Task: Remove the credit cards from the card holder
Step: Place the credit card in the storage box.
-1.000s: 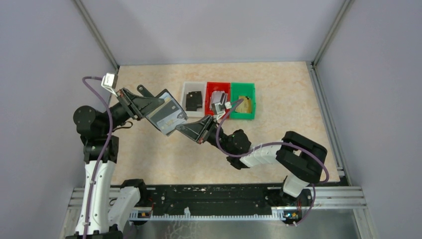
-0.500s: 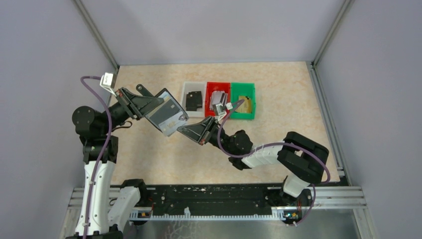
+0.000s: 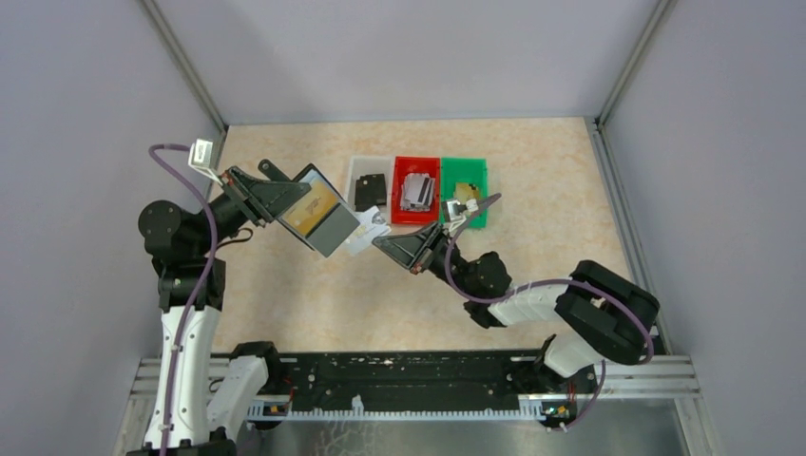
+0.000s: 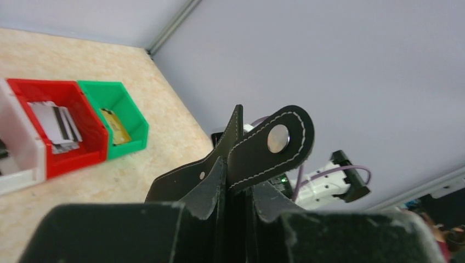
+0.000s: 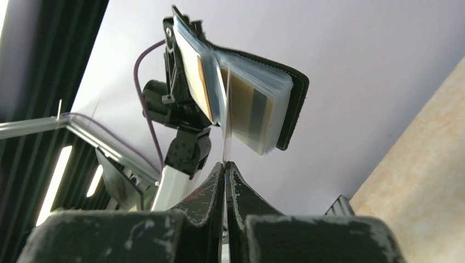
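**Card holder** (image 3: 328,224): a black folding case, held open in the air above the left part of the table (image 3: 532,171), well clear of its surface. It is clamped by the left pincer (image 4: 238,212), whose fingers are closed on the black leather. The strap tab (image 4: 274,143) with its metal snap is seen standing free above them. The case is judged to be raised and tilted toward the other arm so that its pocket mouths are offered for pulling. A gold card (image 3: 312,210) is lodged in one inner pocket, and clear sleeves are seen fanned out in the right wrist view.

**Silvery card** (image 3: 365,229): pinched at one edge by the right pincer (image 5: 225,167), whose fingers are pressed together on it with no gap seen. It is placed just beside the lower corner of the case. Whether its far edge is wholly free of the sleeve cannot be told. The edge grip is judged to be used because so thin a card offers little else to hold.

**Red bin** (image 3: 415,219): set on the table between the white bin (image 3: 354,180) and the green bin (image 3: 483,185), the three side by side in a row.
- Red: a stack of silvery cards (image 3: 415,190) is kept in it.
- Green: one gold-tan card (image 4: 116,121) is kept in it.
- White: a black object (image 3: 371,190) is kept in it; its kind cannot be told.

The sorting by colour suggests that the pinched card is meant for the red bin.

**Stage:** the emptying is judged partly done. At least the gold card is not yet drawn.
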Tool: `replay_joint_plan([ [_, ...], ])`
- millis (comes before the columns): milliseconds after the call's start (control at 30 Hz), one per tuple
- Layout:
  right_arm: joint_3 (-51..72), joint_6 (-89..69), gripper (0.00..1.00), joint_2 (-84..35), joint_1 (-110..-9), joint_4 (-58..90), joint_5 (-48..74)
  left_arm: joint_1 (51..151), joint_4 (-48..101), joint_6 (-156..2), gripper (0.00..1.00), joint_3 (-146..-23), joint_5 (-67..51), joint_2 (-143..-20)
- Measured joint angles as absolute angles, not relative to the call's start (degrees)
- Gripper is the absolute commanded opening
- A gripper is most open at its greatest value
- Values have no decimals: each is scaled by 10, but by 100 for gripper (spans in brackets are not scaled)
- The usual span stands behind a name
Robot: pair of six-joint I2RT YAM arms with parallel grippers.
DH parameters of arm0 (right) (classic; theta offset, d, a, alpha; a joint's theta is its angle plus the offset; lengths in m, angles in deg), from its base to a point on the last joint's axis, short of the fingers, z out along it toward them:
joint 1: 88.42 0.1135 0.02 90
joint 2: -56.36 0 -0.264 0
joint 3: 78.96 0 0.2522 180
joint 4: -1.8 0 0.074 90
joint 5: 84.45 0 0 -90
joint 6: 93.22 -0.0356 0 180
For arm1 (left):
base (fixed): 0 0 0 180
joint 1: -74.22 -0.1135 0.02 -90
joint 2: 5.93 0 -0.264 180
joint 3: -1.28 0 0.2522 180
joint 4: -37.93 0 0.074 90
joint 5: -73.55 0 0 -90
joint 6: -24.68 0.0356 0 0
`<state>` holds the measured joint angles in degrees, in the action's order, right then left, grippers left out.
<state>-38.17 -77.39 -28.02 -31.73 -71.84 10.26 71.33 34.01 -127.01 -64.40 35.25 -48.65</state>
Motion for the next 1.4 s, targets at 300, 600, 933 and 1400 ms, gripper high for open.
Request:
replay_joint_plan([
  [300,-446,-794,0,-247,-443,-718,132,712,297,-1140,0,-664,338,-489],
  [600,-436,-806,0,-309,-576,-716,211,712,282,-1086,0,-676,343,-482],
  [933,-235,-663,0,-355,-636,-447,309,712,262,-1040,0,-666,377,-470],
  [1400,-29,-434,0,-455,-636,-1,320,712,218,-959,0,-644,431,-470],
])
